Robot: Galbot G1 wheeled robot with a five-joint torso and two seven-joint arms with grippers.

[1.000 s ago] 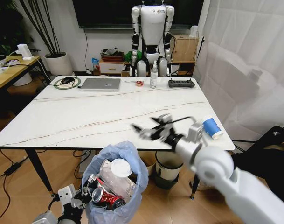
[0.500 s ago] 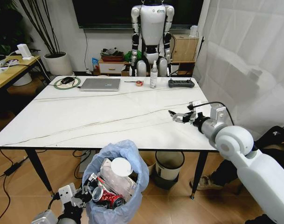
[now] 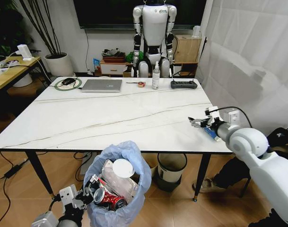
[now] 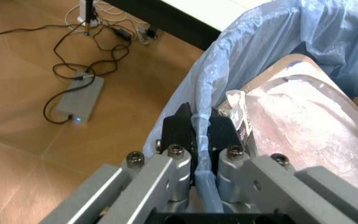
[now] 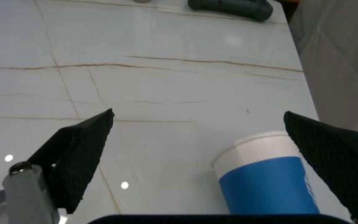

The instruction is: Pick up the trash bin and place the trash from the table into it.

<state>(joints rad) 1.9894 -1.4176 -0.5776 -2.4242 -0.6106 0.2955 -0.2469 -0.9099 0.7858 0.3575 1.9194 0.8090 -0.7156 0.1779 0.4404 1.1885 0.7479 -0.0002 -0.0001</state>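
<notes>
My right gripper is spread wide and empty over the table's right edge, fingers on either side of the cup lying there, lined up to close on it. My left gripper is pinched on the bin's bag rim, holding it below the table's near edge, where trash can drop in. Inside lie a can and other trash.

Table mid-frame is bare marble, wide open for a pass. Obstacles line the far edge in the upper centre only: laptop, spray bottle, dark handheld controller. Blue paper cup lies at the right edge, between the spread jaws of the right gripper, with bare marble either side.
</notes>
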